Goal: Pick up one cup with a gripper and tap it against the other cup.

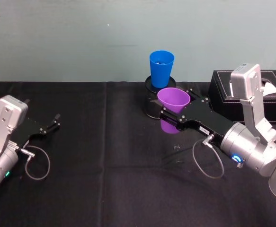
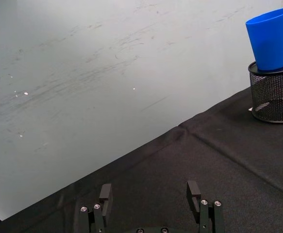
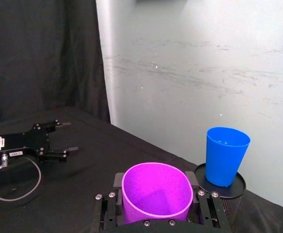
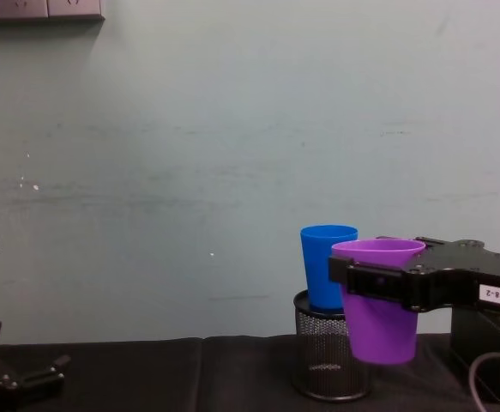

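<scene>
My right gripper (image 1: 173,116) is shut on the purple cup (image 1: 173,100) and holds it upright above the black cloth, lifted off the table. In the chest view the purple cup (image 4: 378,319) hangs just right of the blue cup (image 4: 327,266), very close to it; whether they touch I cannot tell. The blue cup (image 1: 161,68) stands on top of a black wire-mesh pot (image 1: 152,84). The right wrist view has the purple cup (image 3: 156,191) between the fingers, with the blue cup (image 3: 226,155) beyond. My left gripper (image 1: 55,121) rests open at the far left, empty.
A black box (image 1: 251,87) with white tissue stands at the back right, behind my right arm. The mesh pot (image 4: 328,356) sits near the wall at the table's back edge. Black cloth (image 1: 109,170) covers the table. Cables loop beside both wrists.
</scene>
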Robot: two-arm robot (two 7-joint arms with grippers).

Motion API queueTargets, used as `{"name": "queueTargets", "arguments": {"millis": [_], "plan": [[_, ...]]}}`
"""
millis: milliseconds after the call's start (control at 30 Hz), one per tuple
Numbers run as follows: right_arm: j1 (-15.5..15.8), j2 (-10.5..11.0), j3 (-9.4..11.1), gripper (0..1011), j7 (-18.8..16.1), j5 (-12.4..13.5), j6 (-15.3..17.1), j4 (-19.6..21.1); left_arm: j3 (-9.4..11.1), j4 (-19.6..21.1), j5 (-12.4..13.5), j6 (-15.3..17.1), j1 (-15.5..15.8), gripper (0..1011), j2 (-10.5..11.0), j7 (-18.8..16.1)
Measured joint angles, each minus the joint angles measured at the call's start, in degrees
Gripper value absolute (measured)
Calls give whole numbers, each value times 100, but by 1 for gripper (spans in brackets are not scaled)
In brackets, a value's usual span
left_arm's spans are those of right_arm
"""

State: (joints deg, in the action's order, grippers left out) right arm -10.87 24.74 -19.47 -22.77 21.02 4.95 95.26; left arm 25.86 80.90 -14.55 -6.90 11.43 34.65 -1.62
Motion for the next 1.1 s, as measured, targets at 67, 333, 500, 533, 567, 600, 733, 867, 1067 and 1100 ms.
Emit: {"name": "queueTargets", "arguments": {"millis": [67,333,500,533,567,600,733,867,1067,1100], "plan": [[0,0,0,755,0,0,0,0,0,0,0,0,0,1000,0,0],[0,0,0,754,0,0,0,0,0,0,0,0,0,1000,0,0],[-5,-2,-5,754,2,0,2,-11,0,0,0,0,0,1000,0,0],[-26,-23,-23,754,8,0,18,-64,0,0,0,0,0,1000,0,0],[-45,-39,-35,754,15,0,28,-98,0,0,0,0,0,1000,0,0],[-95,-79,-58,754,51,-6,72,-171,0,0,0,0,0,1000,0,0],[-244,-186,-94,754,112,-17,154,-398,0,0,0,0,0,1000,0,0],[-454,-301,-135,755,120,-31,172,-698,0,0,0,0,0,1000,0,0],[-852,-510,-227,754,99,-87,79,-1293,0,0,0,0,0,1000,0,0],[-903,-543,-239,754,97,-98,56,-1369,0,0,0,0,0,1000,0,0]]}}
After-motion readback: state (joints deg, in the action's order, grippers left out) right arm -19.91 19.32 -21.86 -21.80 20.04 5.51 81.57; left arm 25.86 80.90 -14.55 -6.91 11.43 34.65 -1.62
